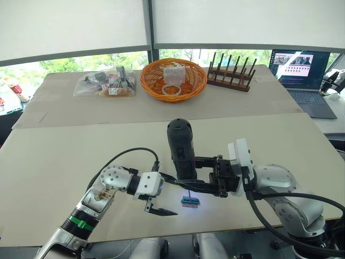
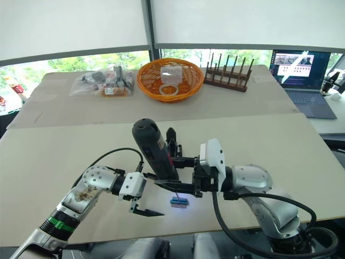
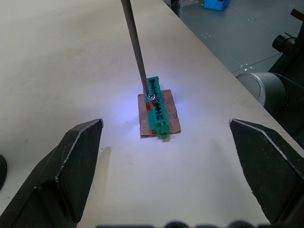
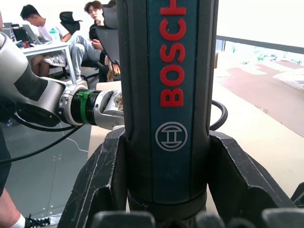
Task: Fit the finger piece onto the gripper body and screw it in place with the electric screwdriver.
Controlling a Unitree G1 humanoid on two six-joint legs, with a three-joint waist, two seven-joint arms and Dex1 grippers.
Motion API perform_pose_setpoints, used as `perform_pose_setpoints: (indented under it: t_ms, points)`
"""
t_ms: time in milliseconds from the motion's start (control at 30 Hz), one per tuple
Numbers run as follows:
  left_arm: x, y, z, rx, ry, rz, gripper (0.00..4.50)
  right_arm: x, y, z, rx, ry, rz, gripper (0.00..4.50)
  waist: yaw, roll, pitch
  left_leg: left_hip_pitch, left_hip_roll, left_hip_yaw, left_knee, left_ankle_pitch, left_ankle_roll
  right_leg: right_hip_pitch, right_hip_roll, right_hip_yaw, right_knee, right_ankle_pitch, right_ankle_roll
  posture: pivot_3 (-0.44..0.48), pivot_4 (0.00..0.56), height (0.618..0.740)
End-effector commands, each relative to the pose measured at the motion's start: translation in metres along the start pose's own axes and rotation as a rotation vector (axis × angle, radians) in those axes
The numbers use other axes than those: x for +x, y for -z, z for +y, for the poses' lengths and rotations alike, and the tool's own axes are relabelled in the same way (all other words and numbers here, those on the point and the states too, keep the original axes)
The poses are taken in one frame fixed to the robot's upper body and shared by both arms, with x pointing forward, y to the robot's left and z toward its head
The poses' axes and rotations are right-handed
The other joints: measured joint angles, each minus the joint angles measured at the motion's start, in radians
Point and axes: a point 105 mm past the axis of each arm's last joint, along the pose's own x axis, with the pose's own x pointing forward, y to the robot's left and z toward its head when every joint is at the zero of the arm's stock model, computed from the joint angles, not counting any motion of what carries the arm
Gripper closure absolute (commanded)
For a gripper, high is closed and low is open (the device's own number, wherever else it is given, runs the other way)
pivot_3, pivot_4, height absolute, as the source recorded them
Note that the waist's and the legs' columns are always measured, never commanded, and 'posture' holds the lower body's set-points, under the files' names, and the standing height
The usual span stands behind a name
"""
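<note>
The electric screwdriver stands upright, and my right gripper is shut on its black barrel. Its thin metal bit comes down onto a small green block on a brown pad, lit by the tool's bluish light. My left gripper is open just left of that block, with its two black fingers spread wide on either side and holding nothing. The finger piece and the gripper body are in view.
At the back of the table stand an orange wicker basket, a clear bag of parts and a wooden rack. A laptop sits at the far right. The table's front edge is close below the block. People sit at a desk beyond.
</note>
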Motion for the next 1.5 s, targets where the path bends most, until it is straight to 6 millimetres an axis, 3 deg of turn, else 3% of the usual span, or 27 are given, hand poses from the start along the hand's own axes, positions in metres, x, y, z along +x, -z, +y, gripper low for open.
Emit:
perform_pose_setpoints:
  t_ms: [33, 1500]
  points:
    - [0.0001, -0.0069, 0.0037, 0.05, -0.005, -0.011, 0.0, 0.0016, -0.0143, 0.005, -0.067, -0.024, -0.049, 2.57, 0.0, 0.0, 0.0, 0.0, 0.0, 0.0, 0.0, 0.0, 0.0, 0.0, 0.0, 0.0, 0.0, 0.0, 0.0, 0.0, 0.15, 0.74]
    - [0.0058, -0.0046, 0.0111, 0.064, -0.01, -0.015, 0.0, 0.0024, -0.0137, 0.0092, -0.063, -0.026, -0.034, 2.57, 0.0, 0.0, 0.0, 0.0, 0.0, 0.0, 0.0, 0.0, -0.001, 0.0, 0.0, 0.0, 0.0, 0.0, 0.0, 0.0, 0.15, 0.74]
